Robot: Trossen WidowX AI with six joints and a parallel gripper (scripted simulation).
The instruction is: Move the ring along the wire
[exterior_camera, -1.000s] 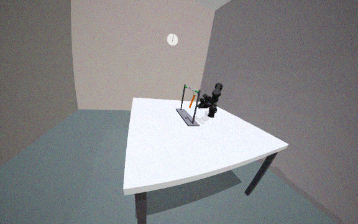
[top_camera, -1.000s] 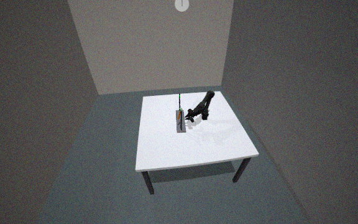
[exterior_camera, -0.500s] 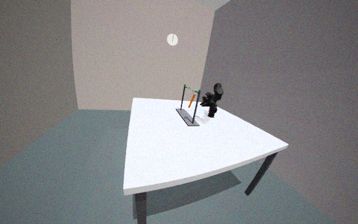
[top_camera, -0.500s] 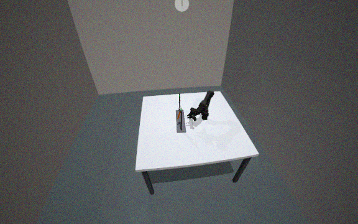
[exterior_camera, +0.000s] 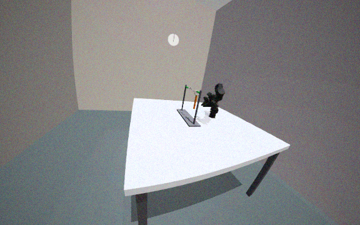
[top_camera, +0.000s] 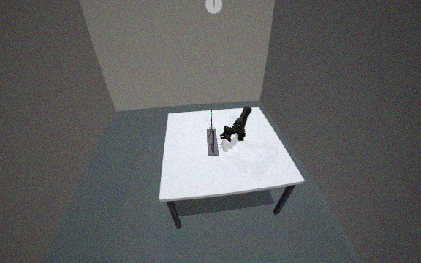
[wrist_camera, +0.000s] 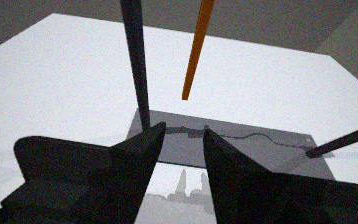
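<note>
The orange handle (wrist_camera: 196, 50) (exterior_camera: 195, 102) hangs straight down beside the nearer dark post (wrist_camera: 136, 60) (exterior_camera: 196, 109), under the green wire end (exterior_camera: 197, 92). The ring itself is too small to make out. The thin grey wire (exterior_camera: 192, 89) runs to the farther post (exterior_camera: 184, 97) (wrist_camera: 340, 142). My gripper (wrist_camera: 185, 130) (exterior_camera: 205, 103) (top_camera: 226, 135) is open and empty. Its fingers stand a little back from the handle, apart from it and lower than its tip in the wrist view.
The posts stand on a grey base plate (wrist_camera: 240, 152) (exterior_camera: 186, 118) (top_camera: 212, 146) on the white table (exterior_camera: 174, 150) (top_camera: 210, 172). My arm's base (exterior_camera: 212, 112) stands just right of the plate, near the table's far right edge.
</note>
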